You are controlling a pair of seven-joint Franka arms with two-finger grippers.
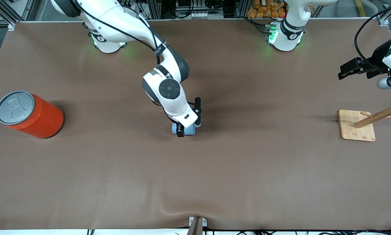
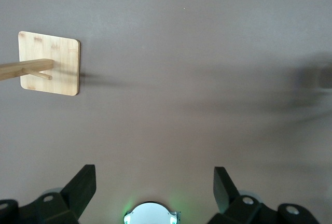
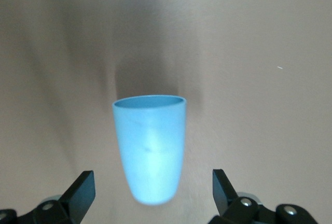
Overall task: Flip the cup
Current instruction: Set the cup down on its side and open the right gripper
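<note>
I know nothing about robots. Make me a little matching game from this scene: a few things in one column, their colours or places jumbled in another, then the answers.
Things:
1. cup
2. can
3. wooden stand
4. left gripper

Descriptions:
A. orange with a grey lid, at the right arm's end of the table
B. light blue, below the open fingers of the right gripper
C. open, up in the air above the table
D. pale square base with a slanted post

Pairs: 1-B, 2-A, 3-D, 4-C

White arms w/ grey joints, black cables, black hands, green base lights.
</note>
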